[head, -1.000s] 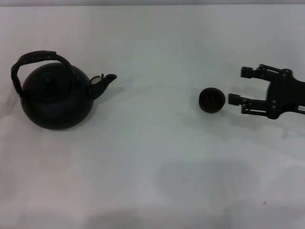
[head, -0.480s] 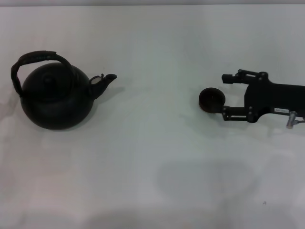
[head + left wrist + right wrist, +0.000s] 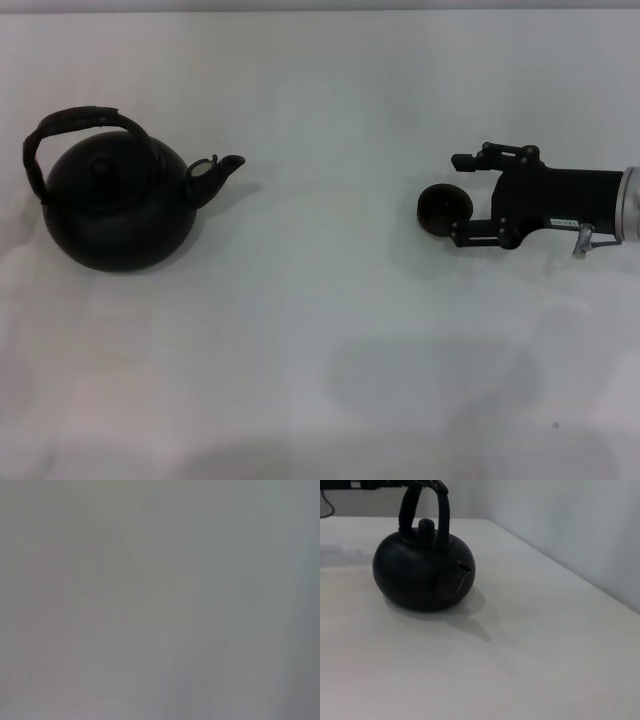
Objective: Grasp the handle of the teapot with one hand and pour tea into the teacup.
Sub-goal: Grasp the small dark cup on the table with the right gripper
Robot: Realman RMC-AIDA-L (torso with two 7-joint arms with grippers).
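Observation:
The black teapot [image 3: 115, 205] stands upright at the table's left, its spout toward the middle and its dark arched handle [image 3: 75, 118] raised over the knobbed lid. The small black teacup [image 3: 438, 212] sits to the right of the middle. My right gripper [image 3: 457, 200] comes in from the right edge, open, with one finger [image 3: 470, 160] beyond the cup's right side and the other in front of it. The right wrist view shows the teapot [image 3: 422, 577] and its handle [image 3: 440, 510] from across the table, but not the cup. My left gripper shows at the top left of the right wrist view.
The white table [image 3: 320, 330] stretches between teapot and cup. A pale wall [image 3: 570, 525] runs along the table's far edge in the right wrist view. The left wrist view shows only a blank grey surface [image 3: 160, 600].
My right gripper has moved left toward the teacup, and its open fingers now straddle the cup's right side. The teapot and the cup have not moved.

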